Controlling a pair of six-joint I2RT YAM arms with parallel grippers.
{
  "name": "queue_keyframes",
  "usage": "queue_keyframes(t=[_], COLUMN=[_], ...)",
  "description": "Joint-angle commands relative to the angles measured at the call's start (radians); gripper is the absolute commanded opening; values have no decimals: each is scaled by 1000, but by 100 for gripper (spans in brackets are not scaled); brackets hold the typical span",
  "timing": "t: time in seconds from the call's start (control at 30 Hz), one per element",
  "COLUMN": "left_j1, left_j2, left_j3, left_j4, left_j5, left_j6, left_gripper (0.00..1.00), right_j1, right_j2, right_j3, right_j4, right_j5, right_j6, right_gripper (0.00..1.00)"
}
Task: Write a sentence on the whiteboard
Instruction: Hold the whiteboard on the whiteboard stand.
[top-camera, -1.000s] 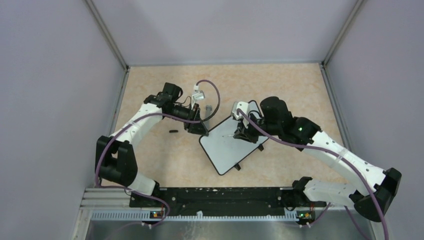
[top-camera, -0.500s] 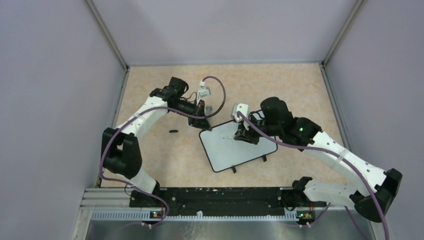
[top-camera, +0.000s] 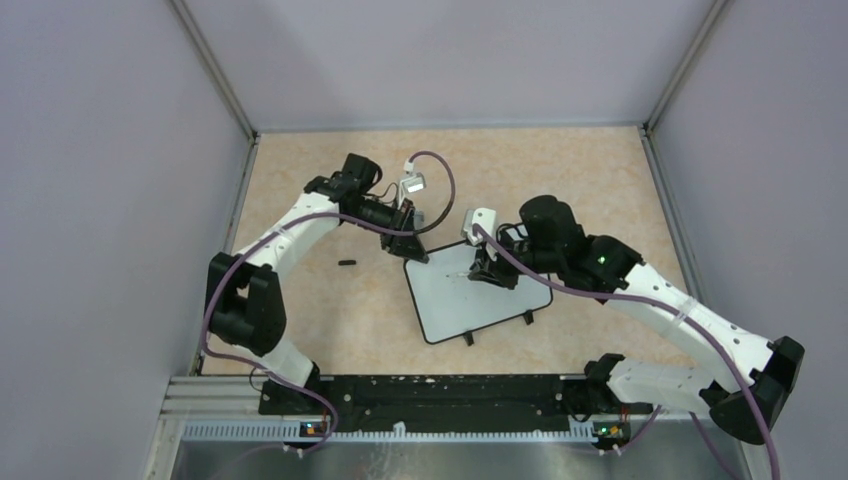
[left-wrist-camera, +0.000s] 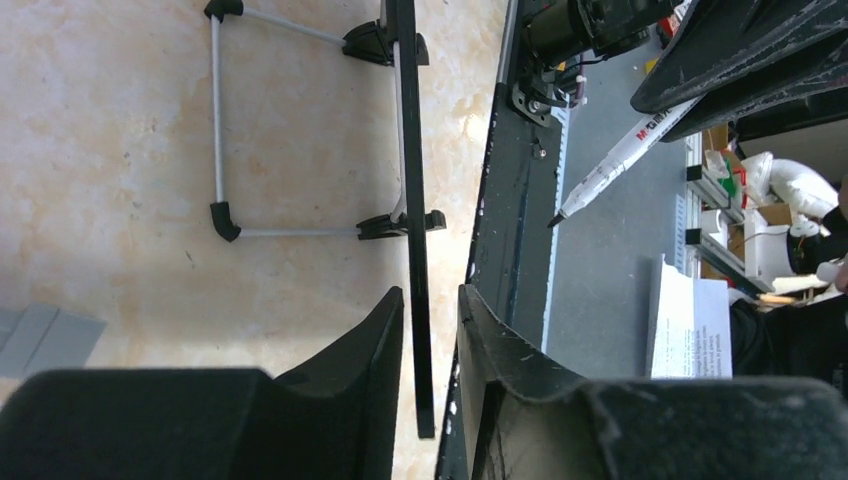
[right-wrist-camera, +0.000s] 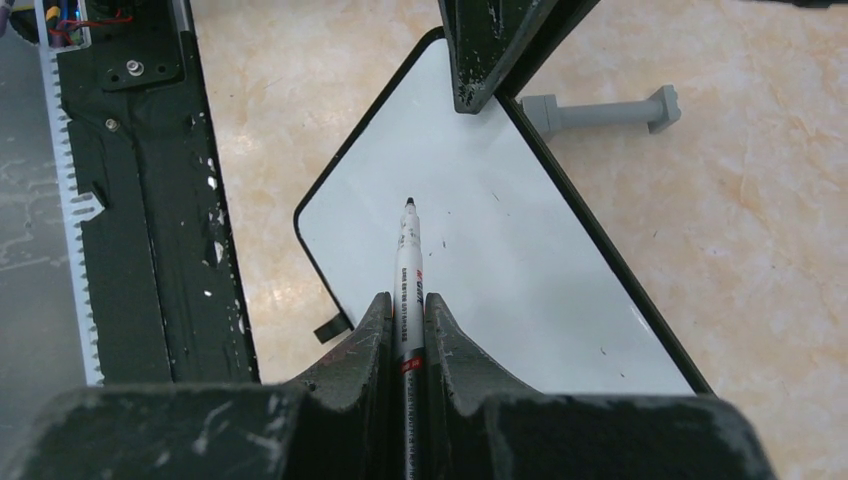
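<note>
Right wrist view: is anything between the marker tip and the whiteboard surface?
Nothing visible. The white black-tipped marker in the right gripper points at bare white black-rimmed whiteboard; the left gripper straddles its rim, aside.

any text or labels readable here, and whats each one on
"M&G", as far as it can be made out: on the marker barrel, left wrist view; the rest of that print is blurred.
Print on the same marker, right wrist view: too small to read.
Whiteboard: no writing on it.
Paper beyond the table edge: print too small to read.
</note>
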Motion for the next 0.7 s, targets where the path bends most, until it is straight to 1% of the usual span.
queue_keyframes(t=[0.0,0.17,0.27,0.37,0.57,0.67], left_j1=[42,90,94,94,94,94], left_j2=[-119,-170,-195,-209,-201,-200], left_j3=[-57,-103,-142,-168,-175,-182], left_j4=[91,86,128,163,165,176], left_j5=[25,31,27,45,57,62], left_j6=[-87,-98,-123,-139,-134,-138], left_gripper=[32,32,31,31,31,28], right_j1=[35,99,131,141,166,188], right_j2=[-2,37,50,57,78,93], right_j3=[17,39,39,38,51,57], right_j4=[77,116,149,180,191,195], right_j5=[50,155,205,212,215,239], right_j6=[21,12,1,5,-1,-11], right_gripper=[0,0,0,0,0,0])
